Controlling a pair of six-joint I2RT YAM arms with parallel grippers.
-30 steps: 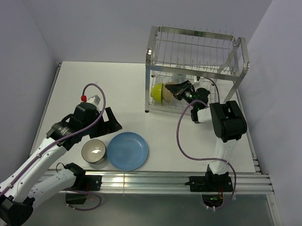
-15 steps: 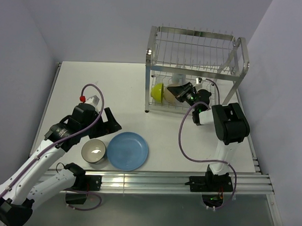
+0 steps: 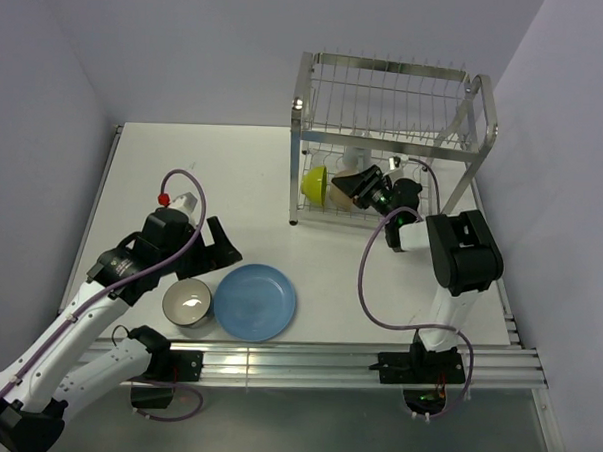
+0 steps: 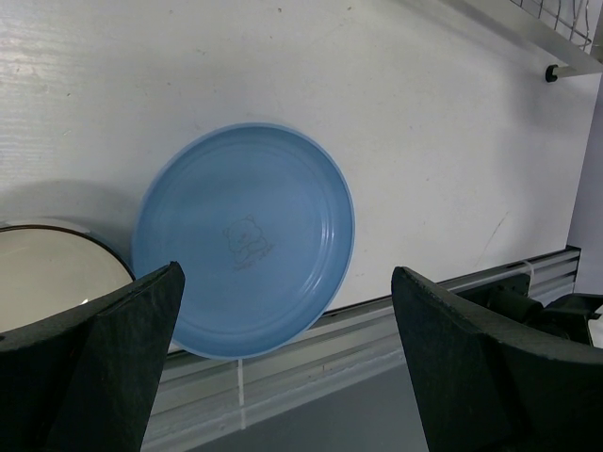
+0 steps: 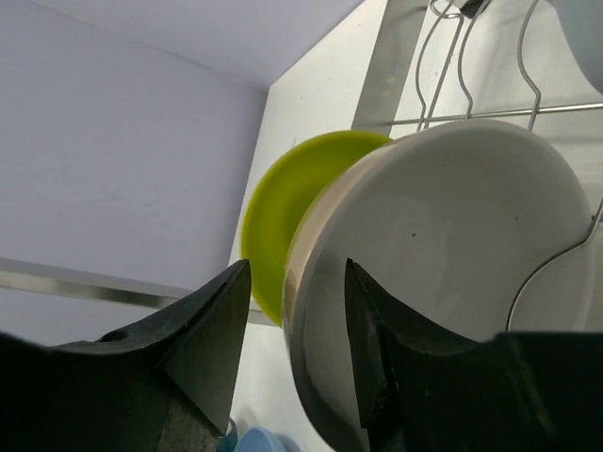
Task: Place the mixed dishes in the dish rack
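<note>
The dish rack stands at the back right. On its lower shelf the lime-green bowl and the cream bowl stand on edge, side by side. My right gripper reaches into that shelf. In the right wrist view its jaws are open and straddle the cream bowl's rim with a gap, the lime-green bowl just behind. The blue plate and the dark-rimmed cream bowl lie near the front edge. My left gripper hovers open above the plate, holding nothing.
The rack's wire prongs rise around the cream bowl. A pale rounded dish sits deeper in the lower shelf. A rack foot and the table's aluminium front rail bound the space.
The right jaws have opened off the cream bowl, which now rests in the rack beside the green bowl. The left arm has barely moved.
</note>
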